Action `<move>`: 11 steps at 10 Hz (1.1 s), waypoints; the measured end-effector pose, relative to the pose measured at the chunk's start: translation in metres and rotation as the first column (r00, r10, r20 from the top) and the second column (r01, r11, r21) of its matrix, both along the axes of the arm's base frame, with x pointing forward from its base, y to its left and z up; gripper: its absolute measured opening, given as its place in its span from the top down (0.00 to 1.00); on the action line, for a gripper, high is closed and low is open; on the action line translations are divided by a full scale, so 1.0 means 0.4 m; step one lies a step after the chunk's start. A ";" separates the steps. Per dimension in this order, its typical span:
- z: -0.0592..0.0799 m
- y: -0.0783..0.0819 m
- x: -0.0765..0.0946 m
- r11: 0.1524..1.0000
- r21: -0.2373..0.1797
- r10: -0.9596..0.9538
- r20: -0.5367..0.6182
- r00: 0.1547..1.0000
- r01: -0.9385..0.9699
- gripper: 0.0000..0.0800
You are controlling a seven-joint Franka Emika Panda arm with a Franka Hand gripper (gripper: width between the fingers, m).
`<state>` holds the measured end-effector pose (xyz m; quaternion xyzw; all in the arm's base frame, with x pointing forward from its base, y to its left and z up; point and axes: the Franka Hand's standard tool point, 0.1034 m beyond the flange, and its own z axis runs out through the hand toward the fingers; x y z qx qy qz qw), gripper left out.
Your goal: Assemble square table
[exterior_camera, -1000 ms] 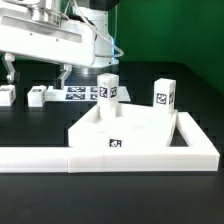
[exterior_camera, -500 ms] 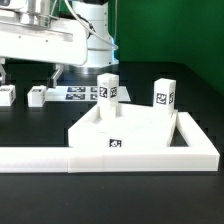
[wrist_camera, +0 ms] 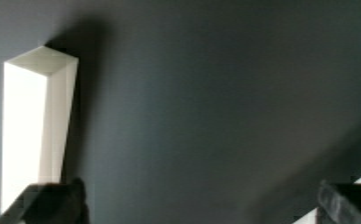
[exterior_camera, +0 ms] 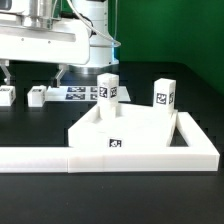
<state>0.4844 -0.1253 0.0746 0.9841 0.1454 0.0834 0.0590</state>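
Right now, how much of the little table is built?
Done: a leg and a second leg stand upright on the square tabletop. In hand: nothing. The open pincer hangs above a loose leg. Left: two loose legs, off to the exterior view's left, need fitting.

1. The square table slab (exterior_camera: 135, 126) looks like smooth white plastic with a matt finish.
2. The upright legs (exterior_camera: 108, 90) are the same white plastic (flat black-and-white tags on their faces).
3. The L-shaped barrier (exterior_camera: 30, 157) is smooth, matt white plastic.
4. The tabletop (exterior_camera: 40, 195) is black, matt and even.
5. The robot arm casing (exterior_camera: 45, 45) is glossy white.
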 end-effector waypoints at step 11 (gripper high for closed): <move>-0.037 -0.005 -0.122 0.967 0.070 -0.228 -0.193 0.954 0.245 0.19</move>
